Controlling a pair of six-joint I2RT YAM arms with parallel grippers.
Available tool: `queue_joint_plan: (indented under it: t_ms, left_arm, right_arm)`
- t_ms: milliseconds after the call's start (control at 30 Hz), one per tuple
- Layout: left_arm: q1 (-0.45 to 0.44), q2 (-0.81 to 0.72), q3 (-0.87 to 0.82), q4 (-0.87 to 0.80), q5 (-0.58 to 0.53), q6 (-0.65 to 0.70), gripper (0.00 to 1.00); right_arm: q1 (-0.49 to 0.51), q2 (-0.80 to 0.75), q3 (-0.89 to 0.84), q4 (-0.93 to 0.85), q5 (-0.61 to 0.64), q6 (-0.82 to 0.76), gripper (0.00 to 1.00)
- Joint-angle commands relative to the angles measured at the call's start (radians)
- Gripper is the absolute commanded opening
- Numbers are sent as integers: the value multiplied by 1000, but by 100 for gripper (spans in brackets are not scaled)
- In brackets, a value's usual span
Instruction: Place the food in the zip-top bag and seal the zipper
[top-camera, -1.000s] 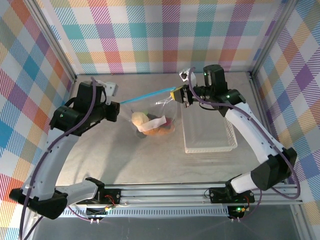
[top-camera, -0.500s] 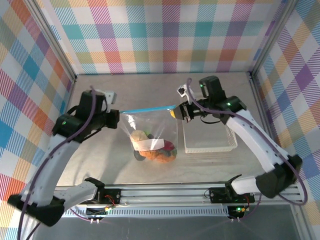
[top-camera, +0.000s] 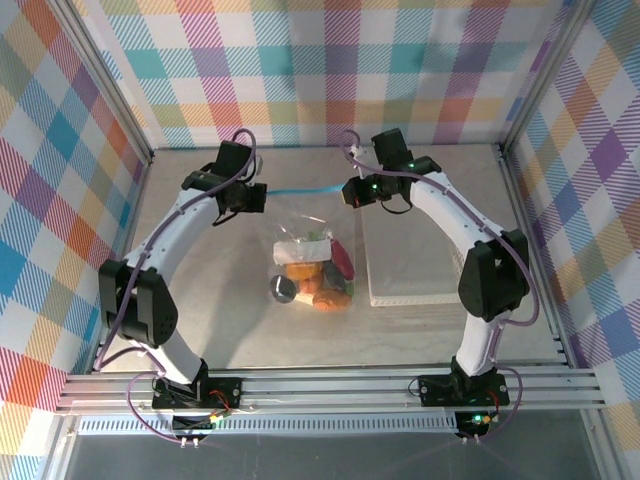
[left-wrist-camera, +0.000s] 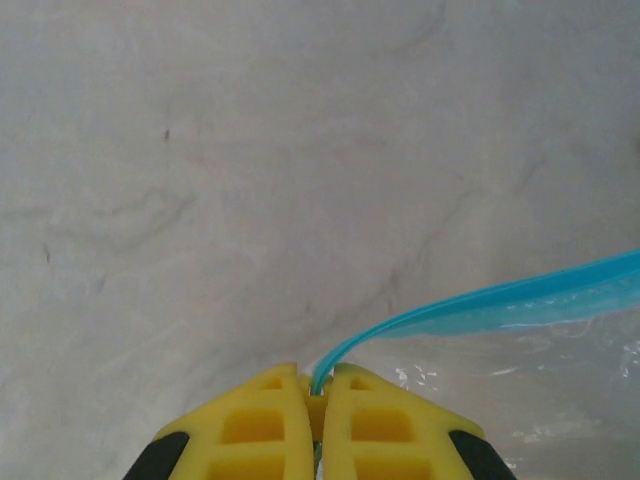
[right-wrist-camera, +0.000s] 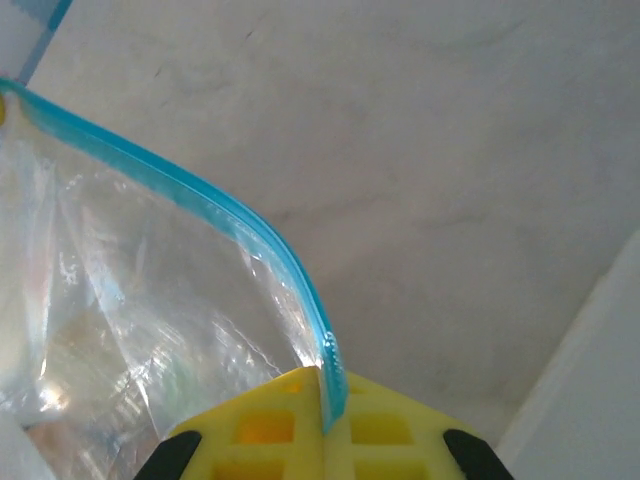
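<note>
The left fingers (left-wrist-camera: 262, 425) pinch one end of the light-blue zipper (top-camera: 300, 190), and the right fingers (right-wrist-camera: 375, 425) pinch the other end, so the strip is stretched between them. Below it is the clear zip-top bag (top-camera: 300, 235) over the grey worktop (top-camera: 210, 300). The toy food (top-camera: 318, 278) is inside, just beside the white basket (top-camera: 415, 270).

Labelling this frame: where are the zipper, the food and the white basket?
zipper (left-wrist-camera: 520, 305): left wrist view, mid blue strip.
food (top-camera: 315, 276): top external view, middle of the pile.
white basket (top-camera: 415, 299): top external view, near rim.
</note>
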Motion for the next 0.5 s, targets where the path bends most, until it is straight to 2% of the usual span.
queue_joint_plan:
  t_ms: [0, 233, 467]
  left_arm:
    - [22, 78, 47, 108, 23, 30, 0]
    - [36, 282, 175, 134, 16, 36, 0]
    - [37, 410, 247, 164, -65, 25, 0]
  right_arm:
    - [-11, 70, 46, 81, 68, -15, 0]
    - [-17, 175, 98, 142, 108, 8, 0]
    - [-21, 235, 109, 201, 137, 30, 2]
